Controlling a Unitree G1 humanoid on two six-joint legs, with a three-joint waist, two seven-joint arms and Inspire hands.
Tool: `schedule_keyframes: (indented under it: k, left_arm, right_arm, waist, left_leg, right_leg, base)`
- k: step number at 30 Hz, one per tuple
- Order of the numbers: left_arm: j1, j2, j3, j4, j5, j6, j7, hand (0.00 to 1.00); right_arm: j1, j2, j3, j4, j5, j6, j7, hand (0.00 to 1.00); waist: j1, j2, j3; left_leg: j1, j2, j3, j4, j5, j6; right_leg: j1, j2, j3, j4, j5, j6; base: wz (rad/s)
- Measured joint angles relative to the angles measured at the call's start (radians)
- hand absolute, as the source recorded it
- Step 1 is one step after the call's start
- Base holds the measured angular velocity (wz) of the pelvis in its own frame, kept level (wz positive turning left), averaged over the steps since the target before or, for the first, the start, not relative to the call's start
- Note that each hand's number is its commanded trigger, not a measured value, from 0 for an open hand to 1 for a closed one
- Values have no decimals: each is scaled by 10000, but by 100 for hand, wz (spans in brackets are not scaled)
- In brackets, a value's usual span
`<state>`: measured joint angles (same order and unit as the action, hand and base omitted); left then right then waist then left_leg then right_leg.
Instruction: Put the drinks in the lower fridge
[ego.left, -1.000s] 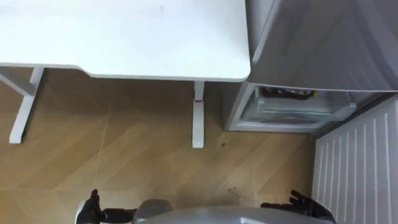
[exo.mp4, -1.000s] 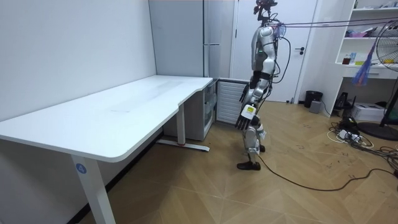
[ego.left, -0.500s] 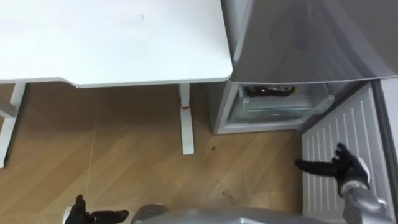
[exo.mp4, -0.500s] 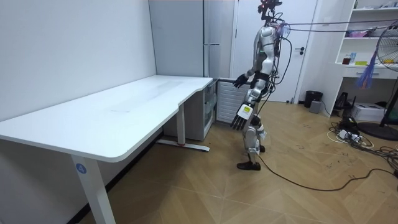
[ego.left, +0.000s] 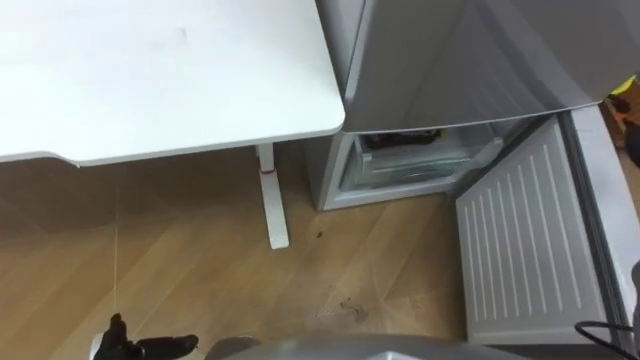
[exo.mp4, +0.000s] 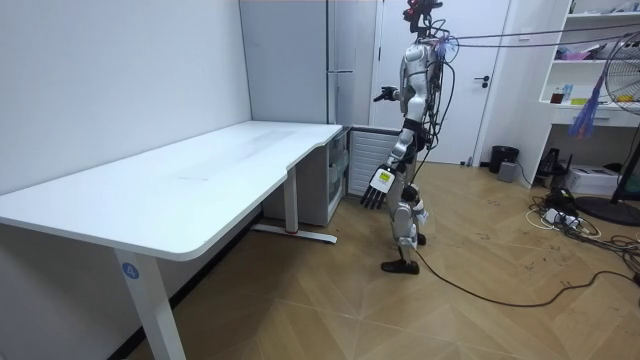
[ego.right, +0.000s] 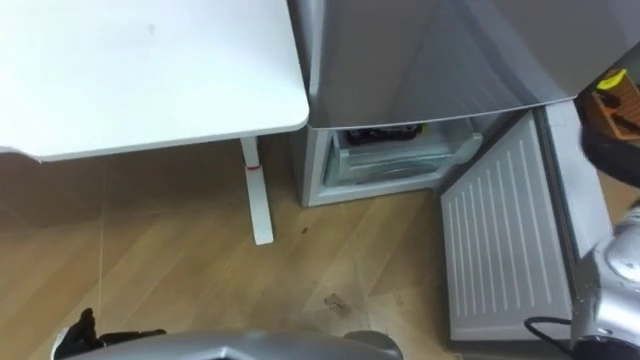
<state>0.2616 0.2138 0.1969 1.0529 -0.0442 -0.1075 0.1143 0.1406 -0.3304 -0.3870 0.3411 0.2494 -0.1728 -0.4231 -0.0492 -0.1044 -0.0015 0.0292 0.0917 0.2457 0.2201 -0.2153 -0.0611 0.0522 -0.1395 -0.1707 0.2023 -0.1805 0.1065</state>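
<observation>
Dark shapes, apparently the drinks (ego.left: 400, 140), lie in the open lower fridge (ego.left: 328, 172), well ahead of the robot's empty, loose-fingered left hand (ego.left: 125, 343) and raised, open-fingered right hand (exo.mp4: 384, 96); only the door (ego.left: 520, 250) seems left to shut.

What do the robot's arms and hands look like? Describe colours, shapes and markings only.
Both arms are slim, jointed and silver-grey, like bare metal. The left hand is black, with long separate fingers and a small pale tag on its back. The right hand is black too, at the end of the same silver-grey forearm.
</observation>
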Motion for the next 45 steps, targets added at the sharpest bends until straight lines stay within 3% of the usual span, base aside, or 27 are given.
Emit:
schedule_keyframes:
  k: [3,5,9,15,17,20,22,29,33,37,45]
  left_arm:
    - [46,4,4,-335,172,253,-126,0]
    - [51,5,3,-547,170,307,-176,0]
    - [97,19,-2,-647,179,371,-292,0]
    - [450,22,416,-710,583,381,-377,0]
    - [594,88,579,-730,570,423,-387,0]
    - [593,197,575,-738,570,550,-390,0]
    - [576,208,573,-745,575,635,-390,0]
    - [615,254,602,-926,768,999,-587,0]
    - [664,258,776,-958,975,1029,-851,0]
    - [628,281,1047,-973,1084,1033,-976,0]
    - [578,306,1035,-971,1255,1065,-1002,0]
  right_arm:
    - [12,-35,-3,87,347,43,-13,0]
    - [13,-95,-2,173,673,266,-10,0]
    - [-160,-338,-4,726,1405,448,8,0]
    - [-652,-1111,-913,2664,2804,673,262,0]
    - [-952,-1753,-1077,3668,3382,749,355,0]
    - [-1179,-2353,-1076,4594,3770,790,483,0]
    - [-1230,-2504,-1074,5014,3943,806,595,0]
    - [-1226,-2523,-1123,6089,4574,1202,978,0]
    - [-1346,-2523,-1158,7016,4658,1259,1475,0]
    - [-1433,-2522,-1163,7854,4987,1606,1885,0]
    - [-1378,-2519,-1160,8658,5761,1788,2028,0]
  waist:
    - [-113,74,17]
    - [-160,103,14]
    - [-234,37,42]
    - [-300,-121,30]
    - [-325,-171,34]
    - [-342,-205,23]
    - [-288,-200,8]
    - [-320,-150,-8]
    - [-284,-85,0]
    - [-282,-26,11]
    - [-294,146,16]
  left_leg:
    - [-1,0,5,-6,0,0]
    - [4,1,5,-46,4,-7]
    - [106,0,7,-89,16,-22]
    - [144,-8,-21,-154,19,-25]
    - [129,-8,-41,-155,19,-25]
    - [97,2,-72,-150,31,-43]
    - [91,10,-79,-142,32,-44]
    - [-90,15,-308,18,31,-45]
    - [-48,15,-364,19,32,-45]
    - [4,9,-397,3,32,-45]
    - [-36,7,-435,24,31,-45]
  right_leg:
    - [-18,5,-21,-4,0,0]
    - [-21,5,-66,-3,0,0]
    - [-6,11,-84,16,0,-1]
    - [11,14,-90,14,1,-2]
    - [7,18,-101,9,3,-5]
    - [8,27,-179,-5,9,-14]
    - [15,32,-204,-5,11,-18]
    - [24,24,-459,-2,22,-37]
    - [97,27,-506,-7,24,-40]
    - [166,27,-508,-17,25,-41]
    - [165,36,-536,-100,41,-65]
  base:
    - [-4]
    - [0]
    - [-3]
    - [-2]
    - [0]
    - [2]
    - [0]
    - [8]
    - [4]
    - [0]
    - [0]
